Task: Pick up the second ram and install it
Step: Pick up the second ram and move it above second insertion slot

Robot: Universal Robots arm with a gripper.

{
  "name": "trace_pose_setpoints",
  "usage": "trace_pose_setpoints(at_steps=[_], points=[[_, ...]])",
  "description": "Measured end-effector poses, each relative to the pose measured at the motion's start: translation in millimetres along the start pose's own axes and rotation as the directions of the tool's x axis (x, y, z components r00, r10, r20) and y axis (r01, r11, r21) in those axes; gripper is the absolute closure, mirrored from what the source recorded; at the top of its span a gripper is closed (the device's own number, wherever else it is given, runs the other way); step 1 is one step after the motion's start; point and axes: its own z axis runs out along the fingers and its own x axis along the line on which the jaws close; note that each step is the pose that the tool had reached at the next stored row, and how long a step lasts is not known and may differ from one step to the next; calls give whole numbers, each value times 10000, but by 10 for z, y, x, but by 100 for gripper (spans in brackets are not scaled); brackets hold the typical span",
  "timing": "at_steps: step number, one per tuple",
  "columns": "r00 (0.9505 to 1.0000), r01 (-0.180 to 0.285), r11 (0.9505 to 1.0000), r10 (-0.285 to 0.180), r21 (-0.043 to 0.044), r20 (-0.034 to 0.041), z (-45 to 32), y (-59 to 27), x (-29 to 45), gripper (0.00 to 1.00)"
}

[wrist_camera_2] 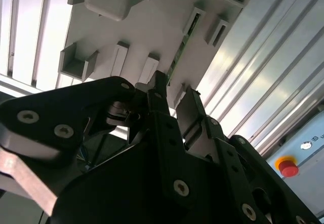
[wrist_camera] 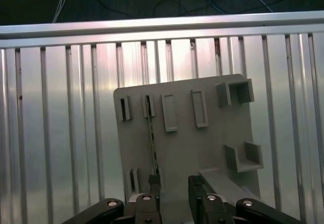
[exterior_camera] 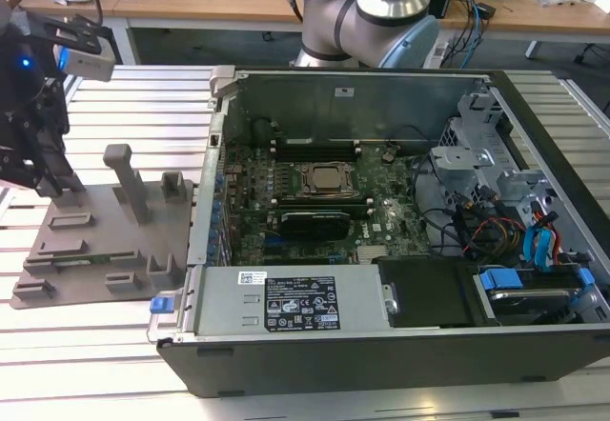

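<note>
**Almost over the second ram (wrist_camera: 152, 138), jaws apart**

At the exterior view's left my end effector (exterior_camera: 52, 188) hangs low over the grey holder (exterior_camera: 105, 240), fingers spread and empty. The second ram stands on edge in the holder's slots just beneath me. Its long axis runs straight away from my wrist, under one finger (wrist_camera: 154, 186) rather than the gap, I judge. Slatted desk (wrist_camera: 50, 133) lies all round; the open computer case (exterior_camera: 400, 107) sits well apart, rightward.

You get even room light and soft shadows in the exterior view; the computer case (exterior_camera: 334, 97) interior sits darker. First wrist view: hard glare washes the worktop (wrist_camera: 152, 57) slats. Second wrist view: your pincer (wrist_camera_2: 174, 89) is nearly black against blown-out slats.
</note>
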Motion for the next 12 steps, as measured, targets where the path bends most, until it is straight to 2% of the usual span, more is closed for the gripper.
trace_pose_setpoints(at_steps=[12], points=[[10000,0,10000,0,1,0,104,-5,3,64]])
